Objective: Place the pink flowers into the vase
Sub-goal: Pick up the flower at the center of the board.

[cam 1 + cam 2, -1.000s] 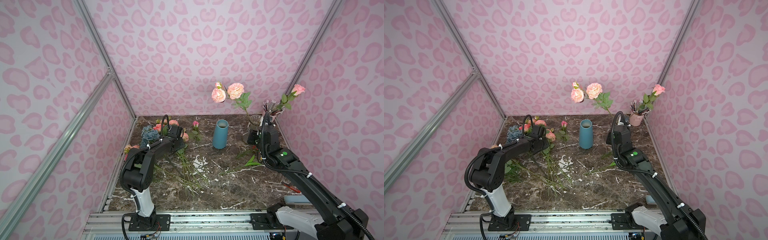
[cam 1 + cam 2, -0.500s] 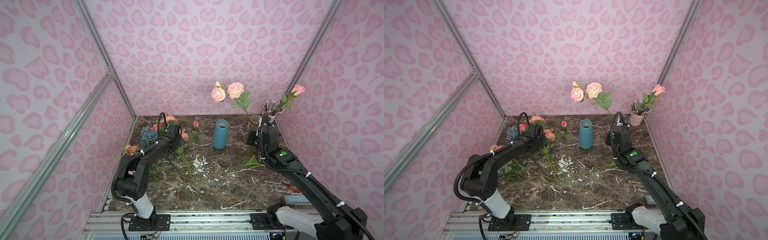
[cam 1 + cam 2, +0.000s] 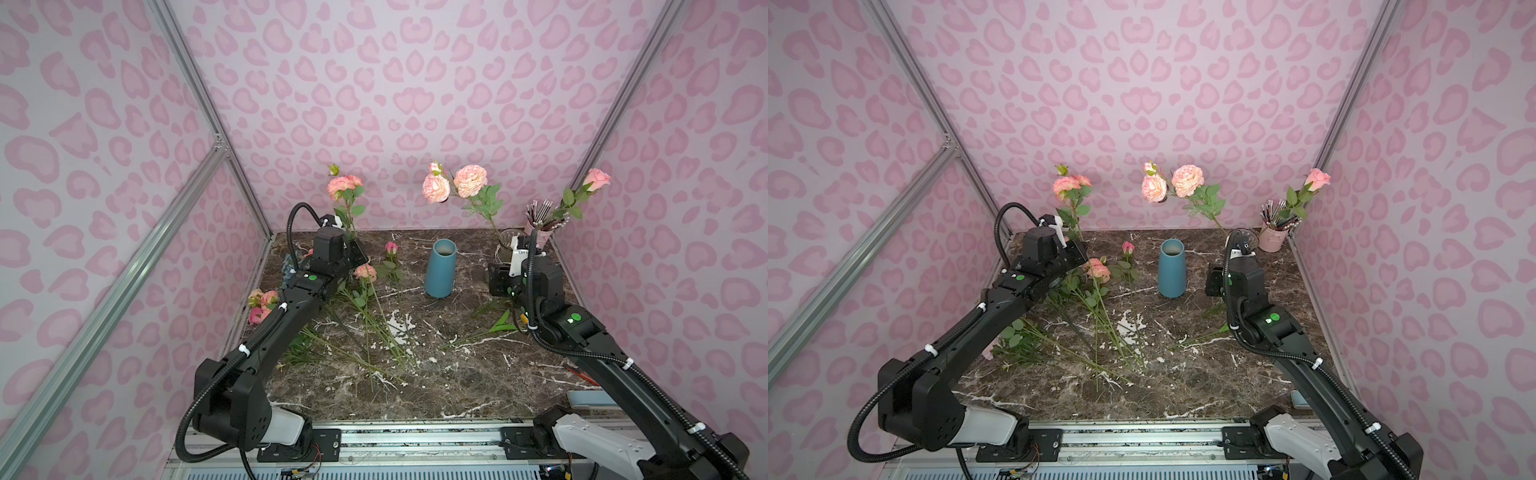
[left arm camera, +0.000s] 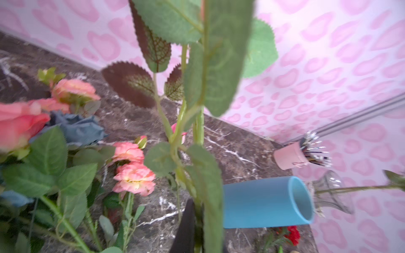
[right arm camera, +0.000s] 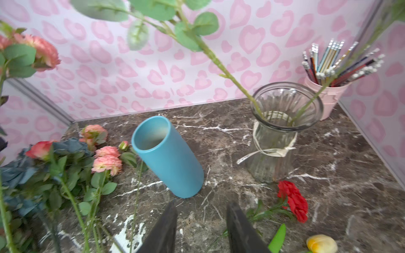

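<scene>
"Two pink stems stand in the glass vase, right?"

"Yes. One carries two ruffled blooms and a bud and leans toward the middle. The other is a single rose that leans toward the right wall. The vase sits in the far right corner of the marble table, just beside a pink pencil cup."

"And the left gripper?"

"It is clamped on a leafy stem, held upright over the far left of the table. Both top views show that stem's pink heads raised well above the flowers lying below."

"Which flowers are those?"

"The other pink flowers lie on the left side of the table, with their long stems fanned toward the front edge. They are mixed with a dusty-blue hydrangea bunch."

"What about the right gripper?"

"Its jaws are partly apart with only bare marble between them. It hangs high over the right side of the table. From its wrist view, the blue vase stands upright on one side ahead and the glass vase on the other. A red bloom and a yellow tulip lie on the marble close by."
</scene>
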Robot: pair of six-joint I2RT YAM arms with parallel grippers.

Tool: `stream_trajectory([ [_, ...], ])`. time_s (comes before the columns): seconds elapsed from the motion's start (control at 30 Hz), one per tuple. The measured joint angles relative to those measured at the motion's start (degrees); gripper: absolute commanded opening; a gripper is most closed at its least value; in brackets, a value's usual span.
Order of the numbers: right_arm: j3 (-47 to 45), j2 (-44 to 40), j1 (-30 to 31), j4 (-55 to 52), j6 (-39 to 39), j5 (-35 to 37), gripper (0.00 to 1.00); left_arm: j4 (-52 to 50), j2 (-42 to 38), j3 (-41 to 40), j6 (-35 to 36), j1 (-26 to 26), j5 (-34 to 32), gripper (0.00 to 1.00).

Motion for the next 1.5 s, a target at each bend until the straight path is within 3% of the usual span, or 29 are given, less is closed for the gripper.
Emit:
stream_trajectory([
  [0.23,0.7,-1.0,1.4,2.3,-0.3,-13.0,0.40,7.8,-6.6,-0.3,4.2,0.1,14.8,0.04],
  [0.43,4.6,1.7,6.1,5.5,0.2,-21.8,0.40,13.4,-11.3,-3.3,5.8,0.1,25.6,0.04],
  [0.9,12.8,10.6,15.1,11.6,0.1,-31.2,0.39,21.5,-15.9,-7.6,6.4,1.0,39.2,0.04],
  [1.17,13.9,12.4,17.0,17.1,0.2,-35.1,0.39,30.8,-14.5,-9.6,0.0,1.1,48.0,0.04],
  [1.5,16.1,16.9,18.6,22.3,1.4,-38.1,0.38,36.9,-13.7,-10.1,-3.5,0.9,52.7,0.04],
])
